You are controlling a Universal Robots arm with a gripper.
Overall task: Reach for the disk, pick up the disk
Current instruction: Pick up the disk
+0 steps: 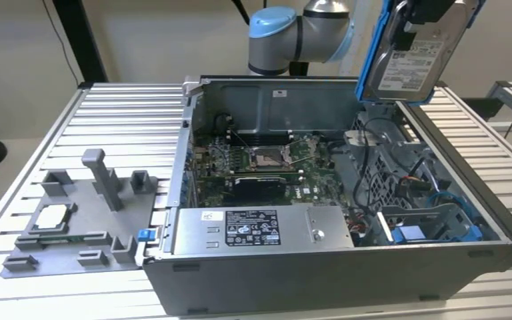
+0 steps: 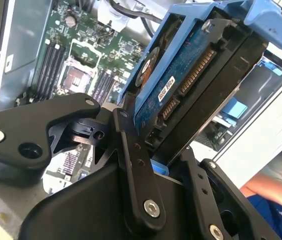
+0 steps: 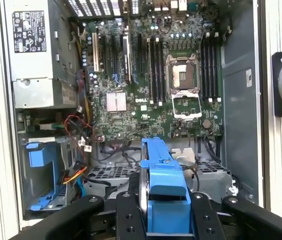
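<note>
Disk (image 1: 413,57): silver-grey drive with white label and blue frame, held on edge, tilted, lifted clear above the open case (image 1: 327,267). In the exterior view it hangs over the case's far corner on that view's right, its lower edge just above the case rim, not touching it. In the second wrist view the disk (image 2: 180,85) shows its blue circuit face and connector edge, slanting away from the fingers. In the first wrist view the disk (image 3: 163,195) is seen edge-on, blue frame toward the camera.

Gripper (image 2: 153,145): black linkage fingers (image 2: 131,150) closed onto the disk's two broad faces, one finger on each side; grip near the disk's upper end. In the first wrist view the gripper (image 3: 163,220) brackets the blue frame on both sides.

Case: lid off, interior open upward. Motherboard (image 3: 150,85) lies below and beyond the fingers, well apart from the disk. Empty blue drive bay (image 3: 43,170) sits to one side of the fingers, near orange and red cables (image 3: 76,172). Power supply (image 1: 261,230) lies along the case's near wall in the exterior view.

Grey fixture (image 1: 78,223): on the slatted table (image 1: 123,120), outside the case at the exterior view's left, well apart from the gripper.

A person's blue sleeve (image 2: 275,210) shows beyond the fingers in the second wrist view.
</note>
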